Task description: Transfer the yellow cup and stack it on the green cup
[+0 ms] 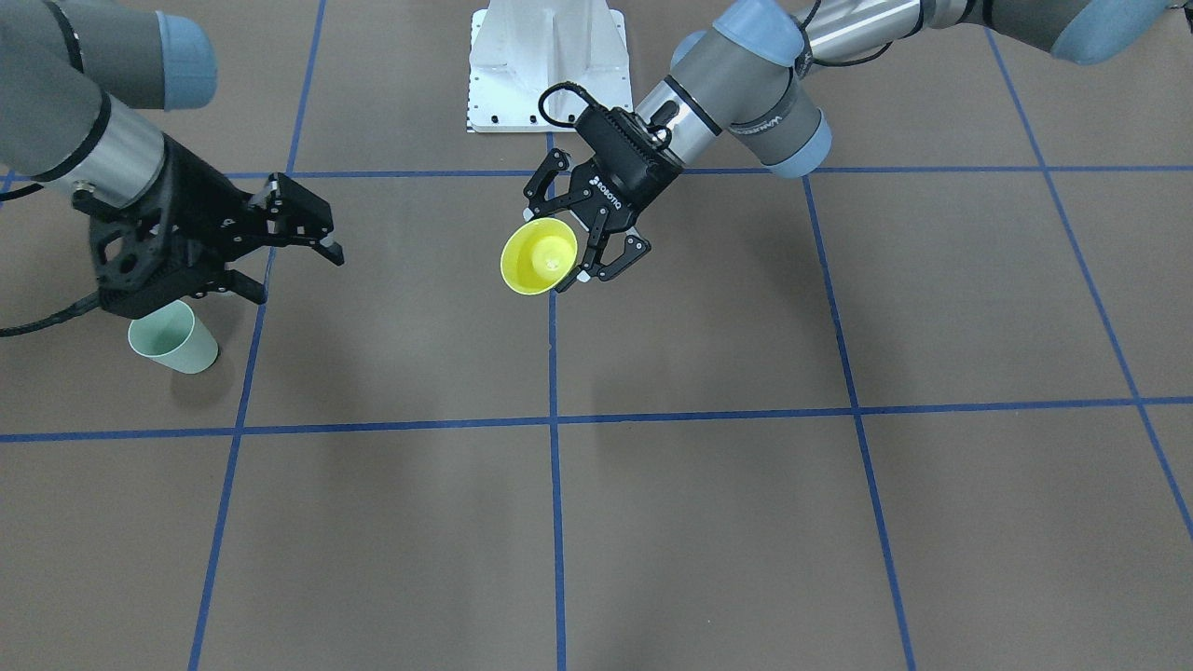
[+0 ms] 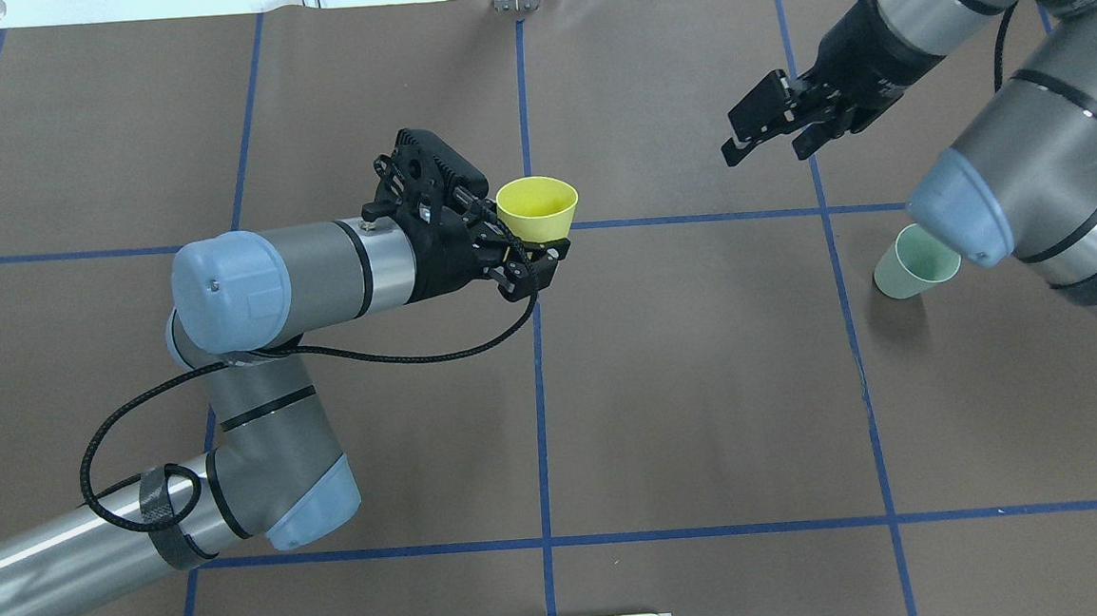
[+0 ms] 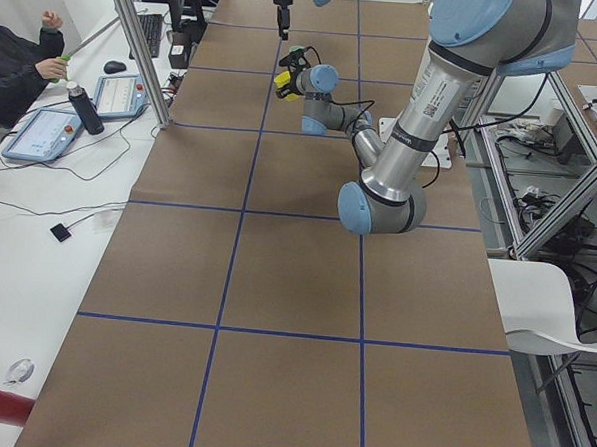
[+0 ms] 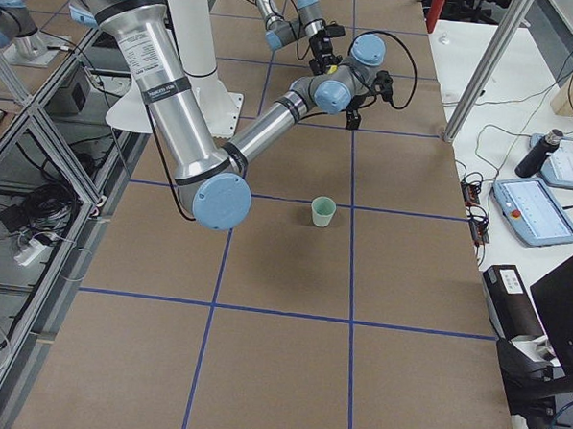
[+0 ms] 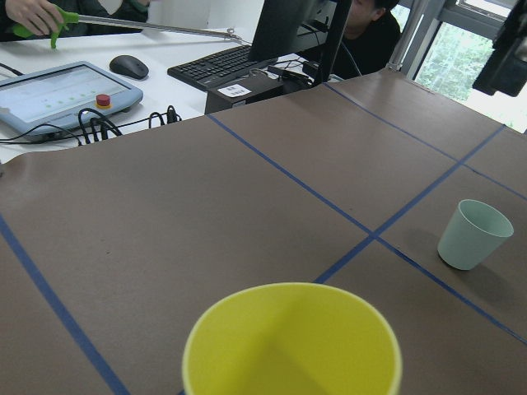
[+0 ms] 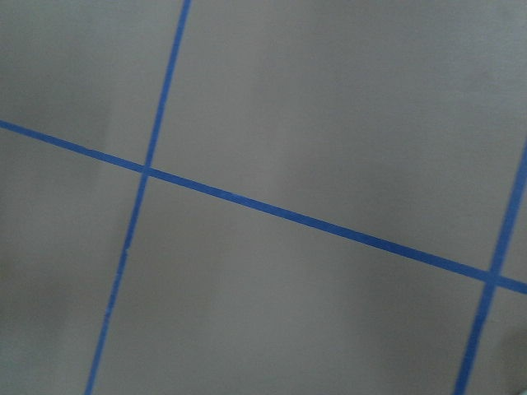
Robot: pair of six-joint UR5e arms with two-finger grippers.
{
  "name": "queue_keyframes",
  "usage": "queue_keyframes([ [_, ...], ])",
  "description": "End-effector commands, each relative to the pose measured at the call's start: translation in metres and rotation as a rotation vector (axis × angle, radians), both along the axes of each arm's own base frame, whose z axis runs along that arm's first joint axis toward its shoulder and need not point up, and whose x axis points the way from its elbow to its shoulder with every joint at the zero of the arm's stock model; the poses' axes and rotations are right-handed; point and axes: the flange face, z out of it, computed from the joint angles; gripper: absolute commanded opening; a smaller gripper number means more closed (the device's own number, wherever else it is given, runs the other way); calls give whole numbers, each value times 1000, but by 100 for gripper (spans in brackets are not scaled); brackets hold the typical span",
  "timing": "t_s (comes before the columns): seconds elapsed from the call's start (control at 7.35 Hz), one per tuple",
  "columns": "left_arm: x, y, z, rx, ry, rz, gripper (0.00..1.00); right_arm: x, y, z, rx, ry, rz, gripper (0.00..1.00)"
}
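Left gripper (image 1: 561,252): I see it clamped on the yellow cup (image 2: 537,209), held aloft mid-table (image 2: 706,384).
Right gripper (image 2: 767,142): fingers spread, empty.
Green cup (image 2: 900,269): upright, rim partly hidden behind the right arm, well apart from the yellow one.

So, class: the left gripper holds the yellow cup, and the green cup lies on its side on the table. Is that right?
No. The green cup stands upright on the table, mouth up; the exterior right view shows it. The left gripper does hold the yellow cup.
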Motion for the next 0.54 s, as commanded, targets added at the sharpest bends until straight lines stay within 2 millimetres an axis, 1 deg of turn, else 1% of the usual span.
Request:
queue_keyframes([
  [0.0,17,22,0,24,5,41,0,-65,31,-18,-50,-39,53,95],
  [0.14,21,25,2,42,-4,48,0,-72,31,-27,-48,-45,47,95],
  [0.27,28,33,9,72,-5,60,0,-73,30,-30,-45,-50,42,95],
  [0.41,36,29,21,73,-6,60,0,-73,30,-31,-46,-50,41,95],
])
